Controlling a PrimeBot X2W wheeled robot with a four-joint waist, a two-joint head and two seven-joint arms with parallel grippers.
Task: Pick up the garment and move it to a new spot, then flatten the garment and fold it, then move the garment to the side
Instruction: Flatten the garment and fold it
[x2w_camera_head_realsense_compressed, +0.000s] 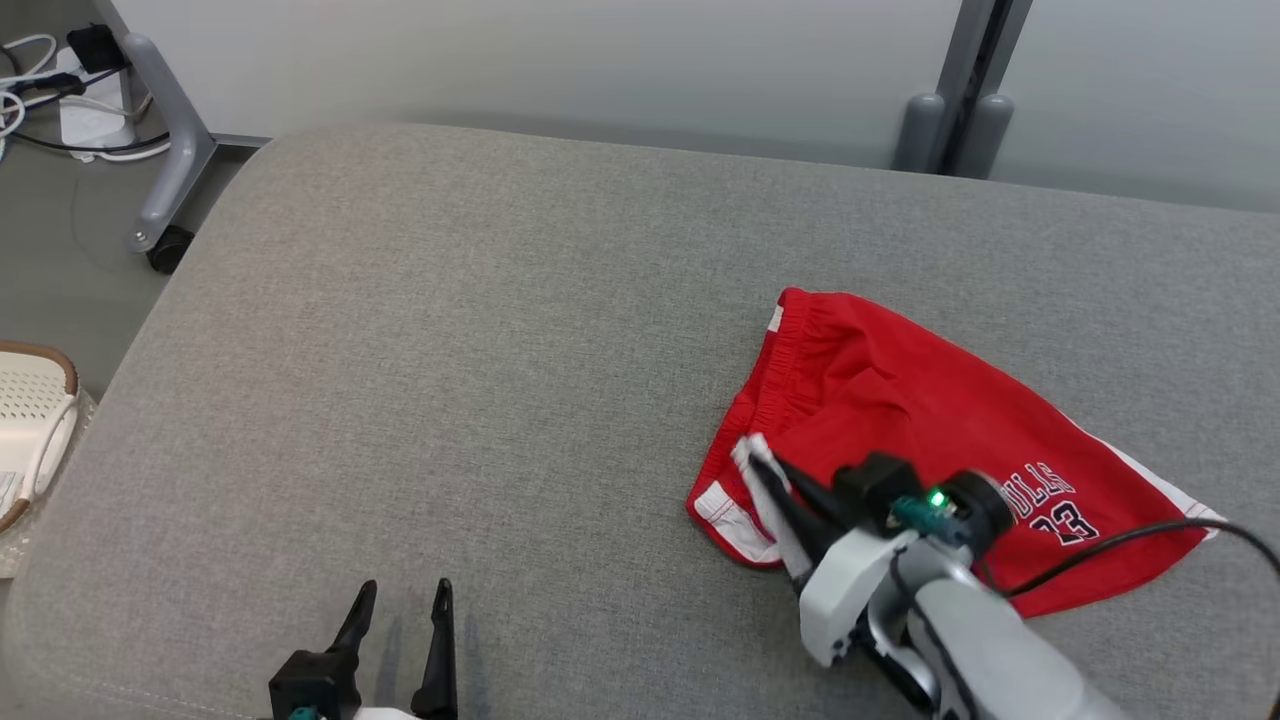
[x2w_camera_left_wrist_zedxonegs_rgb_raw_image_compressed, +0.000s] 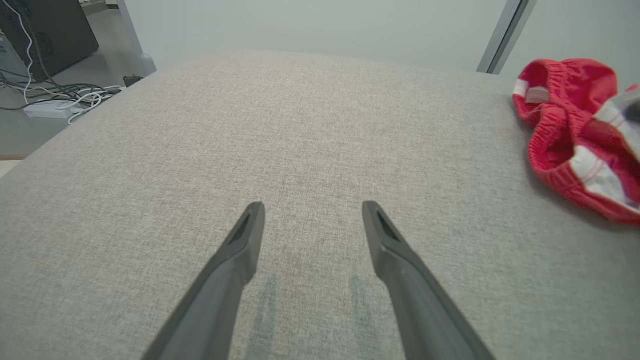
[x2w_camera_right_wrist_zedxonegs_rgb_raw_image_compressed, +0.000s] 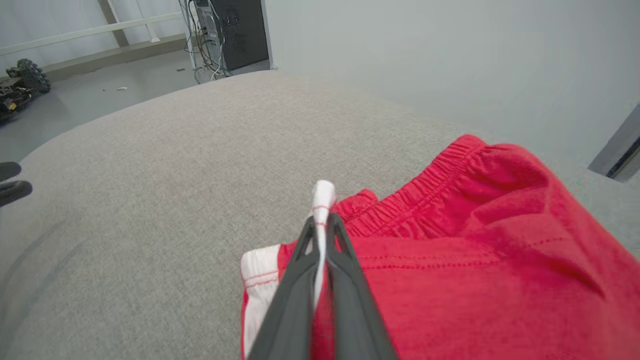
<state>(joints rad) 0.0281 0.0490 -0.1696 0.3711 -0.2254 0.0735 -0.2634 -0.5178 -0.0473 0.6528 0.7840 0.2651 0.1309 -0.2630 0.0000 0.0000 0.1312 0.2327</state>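
A broad grey upholstered cushion (x2w_camera_head_realsense_compressed: 450, 350) took up most of the space, with a pale wall (x2w_camera_head_realsense_compressed: 600, 60) behind it. On the floor past its far left corner stood a grey frame leg on a castor (x2w_camera_head_realsense_compressed: 165, 150), beside a tangle of cables (x2w_camera_head_realsense_compressed: 60, 90). The red shorts (x2w_camera_head_realsense_compressed: 900, 400) lay crumpled on the cushion's right half, waistband toward the left. The right gripper (x2w_camera_head_realsense_compressed: 760, 460) had its fingers pinched together on the white trim of the waistband, which stuck up between the tips. The left gripper (x2w_camera_head_realsense_compressed: 405, 590) hovered low over bare fabric at the near left, fingers spread apart, holding nothing.

The right wrist covered part of the print on the shorts; I could read "ULLS" and "23". A white perforated basket (x2w_camera_head_realsense_compressed: 30, 430) was cut off at the left edge. Far off on the floor, a small wheeled object (x2w_camera_right_wrist_zedxonegs_rgb_raw_image_compressed: 20, 85) sat on knobby black tyres.
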